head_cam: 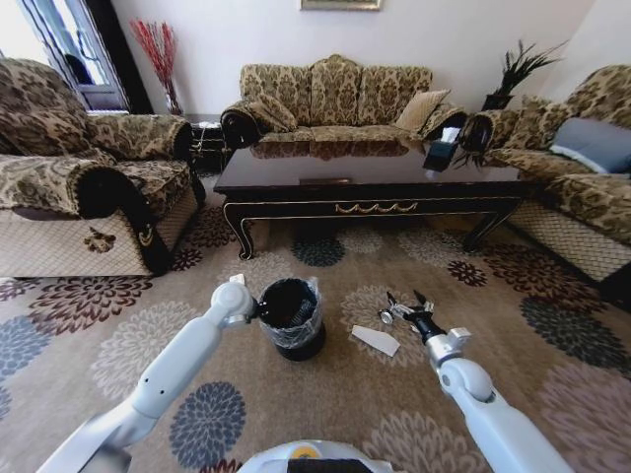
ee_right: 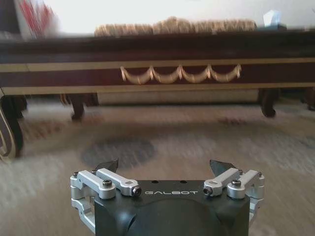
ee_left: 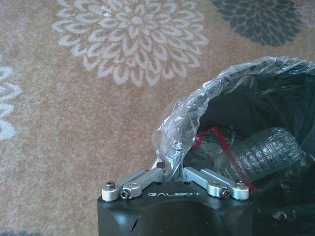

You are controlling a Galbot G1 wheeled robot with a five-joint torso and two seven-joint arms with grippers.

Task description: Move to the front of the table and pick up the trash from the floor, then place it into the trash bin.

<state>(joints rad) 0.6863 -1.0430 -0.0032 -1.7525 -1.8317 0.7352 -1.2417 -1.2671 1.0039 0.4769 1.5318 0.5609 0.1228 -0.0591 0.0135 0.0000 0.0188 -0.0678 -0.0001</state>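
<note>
Left gripper is pinched shut on the bin's bag at the rim, steadying the bin, which stands on the floor in front of the table. A clear bottle with a red strip across it already lies inside, so by my reading part of the trash is dealt with. Right gripper hangs wide open and empty above the carpet, facing the table. Beside it a flat white piece and a small round item lie on the floor, not yet picked up.

Patterned sofas, pale wall
</note>
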